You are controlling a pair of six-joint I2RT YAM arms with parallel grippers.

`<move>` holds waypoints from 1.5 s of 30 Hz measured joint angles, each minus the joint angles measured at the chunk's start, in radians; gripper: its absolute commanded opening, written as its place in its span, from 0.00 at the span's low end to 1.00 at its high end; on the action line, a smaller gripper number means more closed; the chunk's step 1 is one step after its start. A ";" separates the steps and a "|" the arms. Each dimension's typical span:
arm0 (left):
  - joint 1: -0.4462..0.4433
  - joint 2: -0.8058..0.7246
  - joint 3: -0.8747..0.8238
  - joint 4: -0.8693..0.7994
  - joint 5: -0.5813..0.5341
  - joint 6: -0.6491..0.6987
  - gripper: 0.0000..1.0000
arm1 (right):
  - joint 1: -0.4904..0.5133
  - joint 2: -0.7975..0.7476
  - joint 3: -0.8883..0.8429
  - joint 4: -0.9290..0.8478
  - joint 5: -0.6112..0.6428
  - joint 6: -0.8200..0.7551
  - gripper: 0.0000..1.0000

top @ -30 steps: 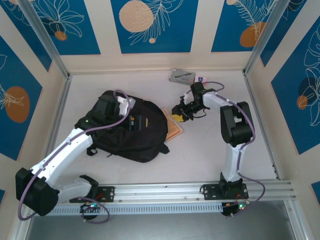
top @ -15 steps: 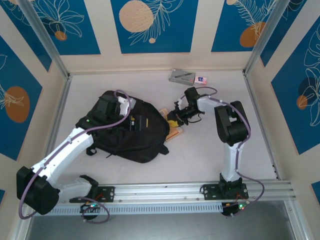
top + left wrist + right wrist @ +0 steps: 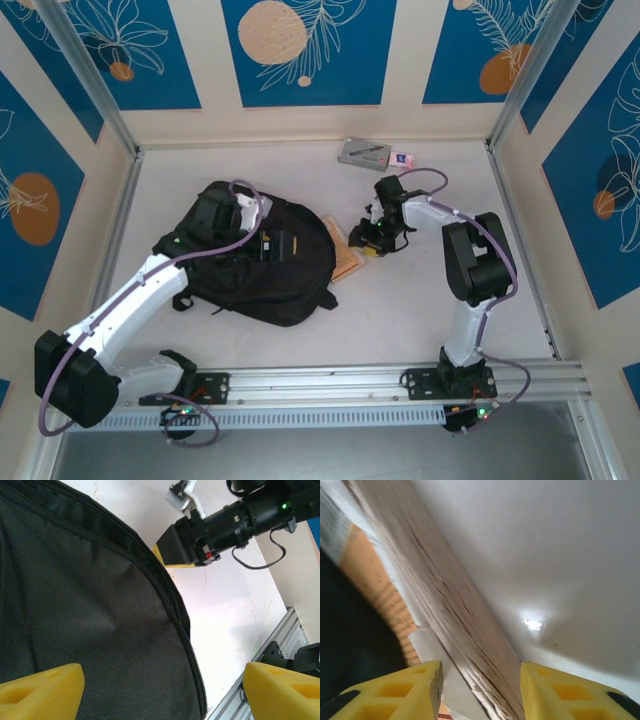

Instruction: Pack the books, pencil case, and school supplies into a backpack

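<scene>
Black backpack (image 3: 270, 275) is laid flat on the bench (image 3: 400, 310), a bit to the 9 o'clk side of the middle. L arm is stretched over it from the 7 o'clk corner. L tool (image 3: 162, 690) is held just above the bag's dark cloth. Its yellow fingers (image 3: 40, 687) are spread wide apart, w/ the cloth seen below the gap, so it is released. A zip line is seen running along the bag's curved edge.

Orange books (image 3: 347, 262) are seen poking out at the backpack's 3 o'clk side, flat on the bench. Whether they are tucked in the bag or under it can't be told.

R tool (image 3: 480, 680) is set low at that spot, pointed toward approx 8 o'clk. In the R wrist view a book edge (image 3: 470, 630), brownish and streaky, is seen running btwn the two yellow fingers. It is close to the one on the right side of that view, w/ a small gap on the other side. Whether the edge is pinched or let go can't be told.

Grey pencil case (image 3: 363, 152) is seen lying at the far edge, approx 12 o'clk, well apart from the bag. A tiny pink-and-white eraser block (image 3: 402, 158) is seen just beside it, at its 3 o'clk side.
</scene>
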 measured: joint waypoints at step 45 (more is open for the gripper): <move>0.000 0.016 -0.006 0.007 0.015 -0.004 0.83 | 0.085 0.095 -0.109 0.257 -0.431 0.146 0.02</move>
